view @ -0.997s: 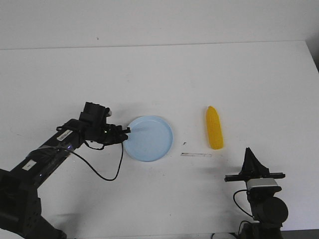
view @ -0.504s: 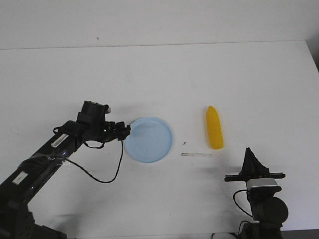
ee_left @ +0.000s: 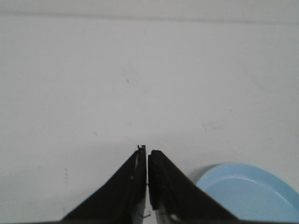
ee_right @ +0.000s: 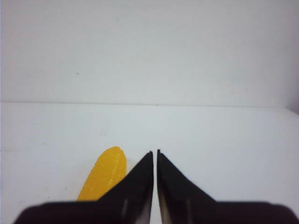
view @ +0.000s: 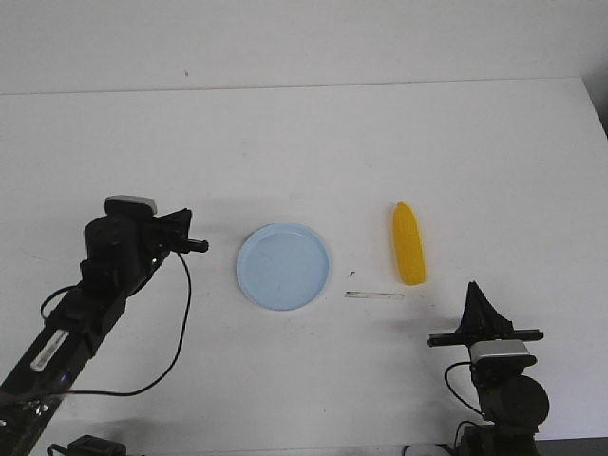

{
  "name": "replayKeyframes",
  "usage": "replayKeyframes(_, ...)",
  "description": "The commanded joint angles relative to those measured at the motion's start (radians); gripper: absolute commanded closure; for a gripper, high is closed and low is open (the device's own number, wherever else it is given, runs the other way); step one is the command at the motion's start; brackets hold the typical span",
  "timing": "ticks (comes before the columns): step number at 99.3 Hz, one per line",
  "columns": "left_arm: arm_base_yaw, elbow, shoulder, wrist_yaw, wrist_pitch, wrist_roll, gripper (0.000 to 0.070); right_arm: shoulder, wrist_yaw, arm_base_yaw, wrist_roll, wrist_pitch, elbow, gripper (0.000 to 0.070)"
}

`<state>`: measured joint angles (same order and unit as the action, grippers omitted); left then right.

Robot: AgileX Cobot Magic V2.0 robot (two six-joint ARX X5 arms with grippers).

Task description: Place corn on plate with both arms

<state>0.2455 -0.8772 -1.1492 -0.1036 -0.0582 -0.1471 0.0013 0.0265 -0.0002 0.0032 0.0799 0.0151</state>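
The pale blue plate (view: 283,266) lies flat near the table's middle; part of its rim shows in the left wrist view (ee_left: 247,192). The yellow corn (view: 408,244) lies on the table to the right of the plate, its point toward the far side; it also shows in the right wrist view (ee_right: 103,178). My left gripper (view: 197,245) is shut and empty, a little left of the plate and apart from it. My right gripper (view: 474,291) is shut and empty, near the table's front edge, in front of the corn and slightly to its right.
A short strip of clear tape (view: 374,295) lies on the table between the plate and the right arm. The white table ends in a far edge against a white wall (view: 304,38).
My left gripper has let go of the plate's left rim and drawn back to the left, the arm rising. The plate stays where it was set. The right arm has not moved.
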Motion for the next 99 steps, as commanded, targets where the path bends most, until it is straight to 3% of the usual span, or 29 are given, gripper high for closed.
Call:
replayKeyframes(1,-0.01,0.068,0.045,0.004,-0.089,0.039,0.0699,0.0,0.0,0.001,-0.004,0.01,-0.003,0.0689)
replayKeyframes(11,-0.043,0.168,0.146,0.024,-0.158,0.038,0.0699,0.0,0.0,0.001,-0.004,0.01,-0.003,0.0689)
replayKeyframes(31,-0.117,0.311,0.348,0.101,-0.158,0.073,0.0699,0.0,0.0,0.001,-0.004,0.01,-0.003,0.0689)
replayKeyframes(51,-0.18,0.441,0.56,0.105,-0.16,0.156,0.0699,0.0,0.0,0.001,-0.004,0.01,-0.002,0.0689)
replayKeyframes(99,-0.229,0.541,0.972,0.105,-0.018,0.158,0.0699,0.0,0.0,0.001,-0.004,0.01,-0.002,0.0689)
